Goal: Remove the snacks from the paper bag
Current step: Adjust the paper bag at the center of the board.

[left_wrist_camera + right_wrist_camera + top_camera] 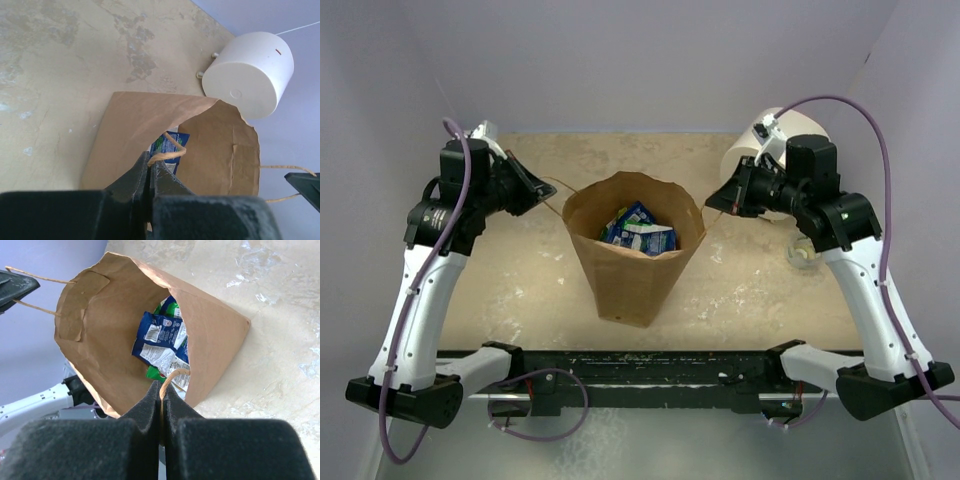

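1. The left gripper (149, 172) and right gripper (161, 395) each pinch closed on a thin tan handle (175, 374) of the paper bag (635, 270), which stands open between them; uneven pulling could tear a loop or tip the bag.
2. The kraft paper looks stiff and creased; the snacks (640, 232) inside are flat, glossy, probably slippery packets.

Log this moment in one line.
left pincer: shut on left handle | right pincer: shut on right handle | paper bag: open | snacks: inside
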Controlling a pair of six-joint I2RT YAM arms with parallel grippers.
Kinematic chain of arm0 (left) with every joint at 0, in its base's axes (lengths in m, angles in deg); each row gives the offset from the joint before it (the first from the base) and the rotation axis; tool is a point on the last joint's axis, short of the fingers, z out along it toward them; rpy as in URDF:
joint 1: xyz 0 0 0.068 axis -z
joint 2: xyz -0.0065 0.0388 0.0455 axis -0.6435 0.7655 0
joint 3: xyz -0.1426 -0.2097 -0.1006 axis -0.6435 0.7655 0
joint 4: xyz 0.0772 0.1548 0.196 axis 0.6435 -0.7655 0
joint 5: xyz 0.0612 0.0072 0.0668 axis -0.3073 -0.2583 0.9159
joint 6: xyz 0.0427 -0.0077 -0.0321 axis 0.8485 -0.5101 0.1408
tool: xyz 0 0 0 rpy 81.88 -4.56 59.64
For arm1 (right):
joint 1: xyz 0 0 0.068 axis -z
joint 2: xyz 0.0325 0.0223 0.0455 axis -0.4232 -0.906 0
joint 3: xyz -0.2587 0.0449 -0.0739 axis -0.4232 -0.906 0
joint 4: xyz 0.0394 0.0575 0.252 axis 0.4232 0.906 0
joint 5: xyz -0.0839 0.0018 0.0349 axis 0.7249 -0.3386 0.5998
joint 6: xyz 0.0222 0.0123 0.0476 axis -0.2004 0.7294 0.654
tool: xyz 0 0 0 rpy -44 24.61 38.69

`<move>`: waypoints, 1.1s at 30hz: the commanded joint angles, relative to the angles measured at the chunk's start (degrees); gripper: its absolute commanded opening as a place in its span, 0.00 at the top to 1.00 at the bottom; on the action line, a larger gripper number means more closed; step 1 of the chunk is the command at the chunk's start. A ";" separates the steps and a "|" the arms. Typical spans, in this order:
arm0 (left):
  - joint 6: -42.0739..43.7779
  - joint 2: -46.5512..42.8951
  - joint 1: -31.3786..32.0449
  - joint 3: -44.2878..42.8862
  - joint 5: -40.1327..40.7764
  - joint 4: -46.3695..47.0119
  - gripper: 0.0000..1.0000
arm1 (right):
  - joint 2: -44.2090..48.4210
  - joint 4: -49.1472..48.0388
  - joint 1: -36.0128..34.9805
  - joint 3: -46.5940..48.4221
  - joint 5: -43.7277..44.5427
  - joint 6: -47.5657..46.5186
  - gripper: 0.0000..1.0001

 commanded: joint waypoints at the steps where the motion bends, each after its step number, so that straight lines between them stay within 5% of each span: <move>1: 4.93 0.58 -0.39 -10.50 3.45 -0.03 1.00 | -2.18 -1.06 -0.21 3.75 -5.91 -4.87 1.00; 9: 8.54 10.15 -0.71 -29.18 15.86 -6.09 1.00 | -9.28 -11.15 -8.28 6.71 -8.68 4.52 1.00; 14: 13.63 10.73 -1.61 -29.99 19.12 -5.03 1.00 | -15.58 -20.68 -15.86 5.44 -9.29 11.08 1.00; 17: 14.88 8.05 -1.71 -25.80 14.76 -2.02 1.00 | -17.24 -22.73 -18.70 2.21 -10.75 12.27 1.00; 24: 7.49 -1.99 -1.71 -6.35 -9.01 13.24 1.00 | -12.17 -16.85 -19.04 -8.94 -6.73 6.74 0.99; 33: -3.17 -6.64 -1.71 4.93 -21.80 19.50 1.00 | -5.05 -16.78 -19.04 -22.55 -6.62 4.61 0.95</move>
